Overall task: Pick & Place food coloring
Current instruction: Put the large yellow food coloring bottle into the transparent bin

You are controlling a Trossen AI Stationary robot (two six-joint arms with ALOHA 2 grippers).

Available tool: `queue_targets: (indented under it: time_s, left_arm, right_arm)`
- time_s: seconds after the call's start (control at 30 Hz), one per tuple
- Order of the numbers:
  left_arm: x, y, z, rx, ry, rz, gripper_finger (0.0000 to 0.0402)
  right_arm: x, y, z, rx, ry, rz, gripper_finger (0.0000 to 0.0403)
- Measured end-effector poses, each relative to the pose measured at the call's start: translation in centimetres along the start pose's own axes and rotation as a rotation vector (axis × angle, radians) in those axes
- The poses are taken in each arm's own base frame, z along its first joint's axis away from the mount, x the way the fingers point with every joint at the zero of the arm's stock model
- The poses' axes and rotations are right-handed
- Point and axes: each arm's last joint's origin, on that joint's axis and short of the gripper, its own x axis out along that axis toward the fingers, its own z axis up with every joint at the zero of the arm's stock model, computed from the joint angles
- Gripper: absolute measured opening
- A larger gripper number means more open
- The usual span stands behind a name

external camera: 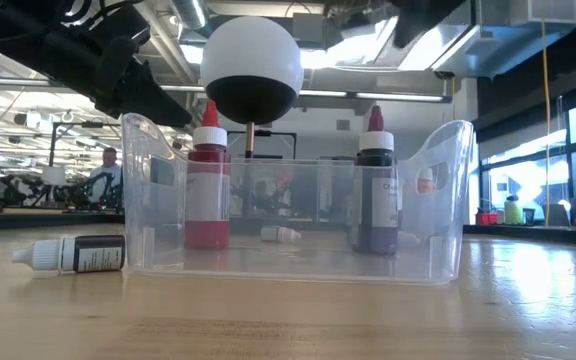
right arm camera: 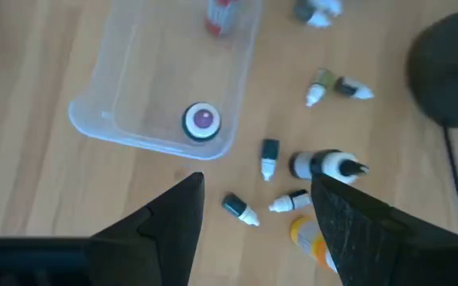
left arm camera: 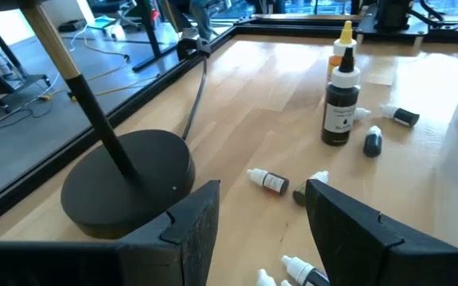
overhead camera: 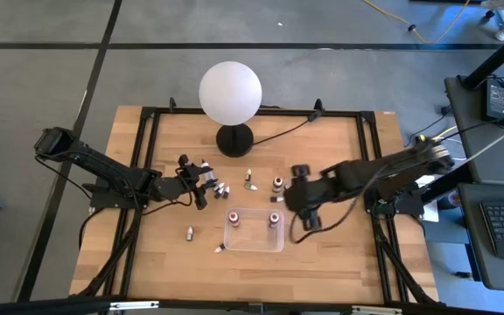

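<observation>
Food coloring bottles: a purple bottle [right arm camera: 202,120] and a red bottle [external camera: 207,180] stand upright in the clear tray [overhead camera: 254,243], the rest scattered on the table [overhead camera: 322,262]. The right gripper [overhead camera: 297,203] hovers beside the tray, fingers spread, empty. The left gripper [overhead camera: 201,184] waits near the lamp base [left arm camera: 130,179], fingers parted, holding nothing.
</observation>
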Motion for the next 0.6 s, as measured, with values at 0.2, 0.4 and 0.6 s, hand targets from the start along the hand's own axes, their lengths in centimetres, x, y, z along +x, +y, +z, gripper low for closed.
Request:
queue_targets:
  time_s: [0.2, 0.4, 0.6]
  left_arm:
    - [0.0, 0.0, 0.0, 0.0, -0.002, 0.006, 0.0182]
    - [0.0, 0.0, 0.0, 0.0, -0.002, 0.008, 0.0182]
    - [0.0, 0.0, 0.0, 0.0, -0.002, 0.008, 0.0182]
  right_arm:
    - [-0.9, -2.2, -4.6, 0.132, -0.109, -0.16, 0.0234]
    - [1.2, -3.9, -8.3, 0.213, -0.144, -0.158, 0.0234]
    - [4.0, -4.3, -10.7, 0.174, -0.127, -0.142, 0.0234]
